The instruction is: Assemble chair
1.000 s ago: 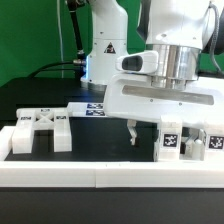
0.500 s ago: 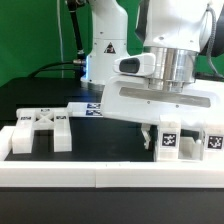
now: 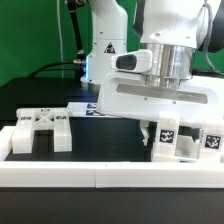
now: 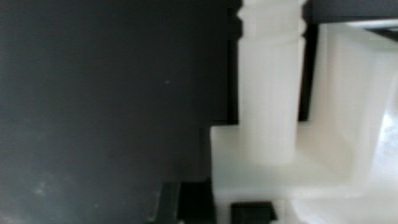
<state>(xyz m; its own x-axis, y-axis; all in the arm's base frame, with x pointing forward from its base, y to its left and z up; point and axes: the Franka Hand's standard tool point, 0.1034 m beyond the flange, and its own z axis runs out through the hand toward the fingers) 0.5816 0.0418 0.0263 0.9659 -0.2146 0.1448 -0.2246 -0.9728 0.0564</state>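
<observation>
The hand is low at the exterior view's right, its jaws closed almost together just beside a tagged block. They most likely pinch a white part. If they have caught only a sliver of an edge, a lift would probably come up empty or tip the whole piece. The chair is unassembled: chunky matte white pieces with black-and-white tags. One cluster sits at the exterior view's left of the black worktop. The others sit at its right, behind the border rail.
</observation>
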